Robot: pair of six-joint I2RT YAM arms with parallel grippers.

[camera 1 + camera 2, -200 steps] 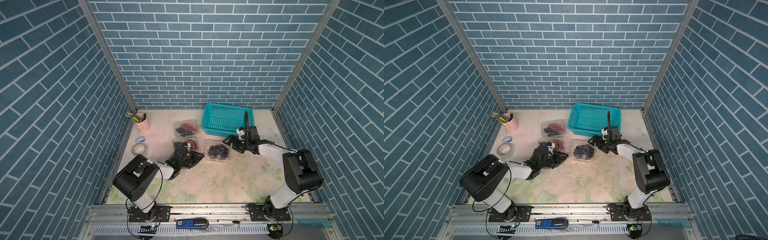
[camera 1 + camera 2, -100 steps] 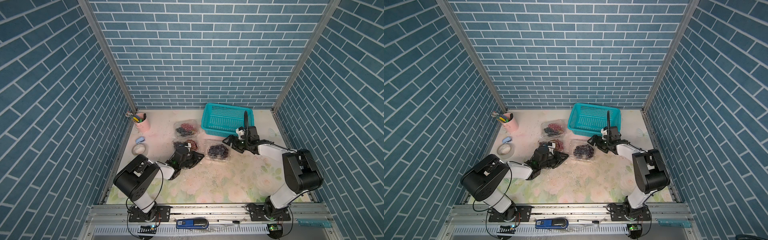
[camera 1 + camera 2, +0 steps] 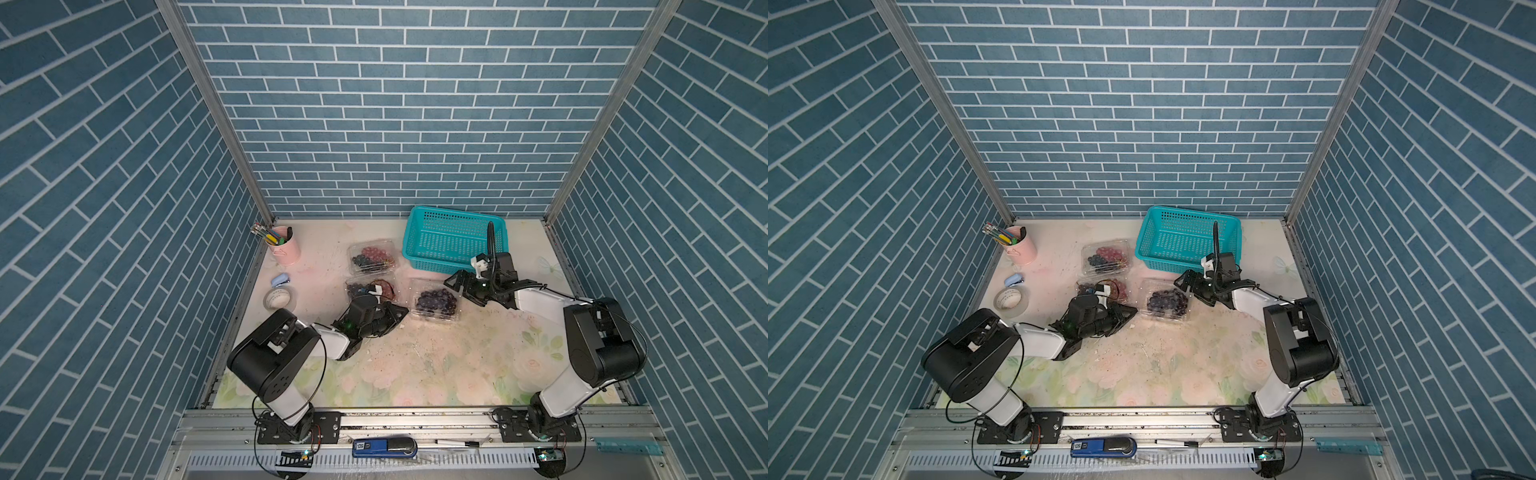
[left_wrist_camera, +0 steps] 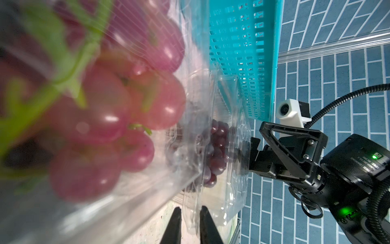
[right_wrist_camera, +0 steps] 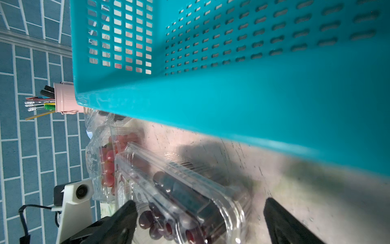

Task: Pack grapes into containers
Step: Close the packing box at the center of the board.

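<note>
Surveying largest first: floral table (image 3: 436, 361) open across lower centre of both top views; brick walls (image 3: 395, 124) hem three sides. Upper right of centre: teal basket (image 3: 409, 239). Long axes across frame: far container (image 3: 352, 268) holds red and dark grapes (image 3: 374, 252); middle container (image 3: 395, 286), red-pink; dark-grape container (image 3: 415, 286), right gripper (image 3: 459, 289) jaws wide astride its end. Jaws of left gripper (image 4: 190, 209) narrow about clear plastic edge; clamping undeterminable.

Teal perf. basket (image 3: 436, 261), pink cup (image 3: 287, 252), clear containers (image 3: 415, 286), dk-purple & red-pink grapes (image 3: 436, 300), blue-brick walls (image 3: 395, 124), floral tabletop (image 3: 415, 374).
</note>
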